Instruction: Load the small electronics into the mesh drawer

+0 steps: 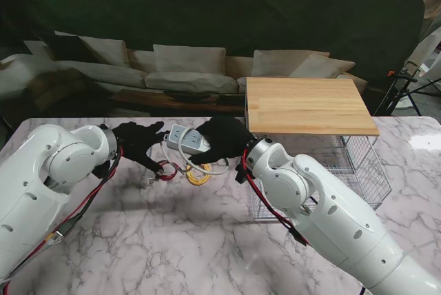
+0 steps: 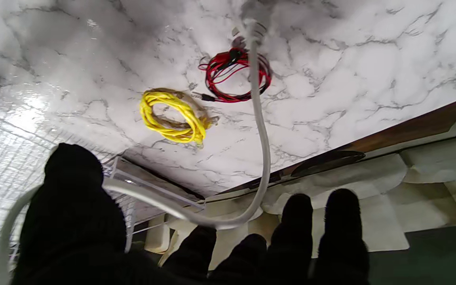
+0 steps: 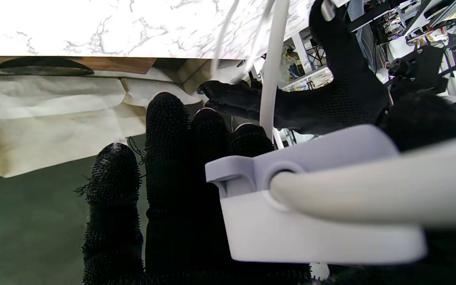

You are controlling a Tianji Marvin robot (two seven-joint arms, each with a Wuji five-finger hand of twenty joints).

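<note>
Our right robot hand [image 1: 222,140] grips the white power strip [image 1: 187,138]; our left robot hand [image 1: 140,142], fingers spread, reaches toward its far end. Its dangling cord [image 2: 260,118] could snag the mesh drawer [image 1: 358,164].

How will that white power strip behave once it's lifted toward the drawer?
The power strip body looks rigid and probably holds shape. Its thick white cord droops in a loop, so it likely trails and may drag the red cable coil it crosses.

A power strip [image 1: 187,138] is hanging between the left hand [image 1: 138,142] and right hand [image 1: 224,140]. Two cable coils [image 1: 198,176] are lying on the table [image 1: 172,240] nearer to me. The mesh drawer [image 1: 358,164] is sitting to their right, under a wooden board [image 1: 306,105].
</note>
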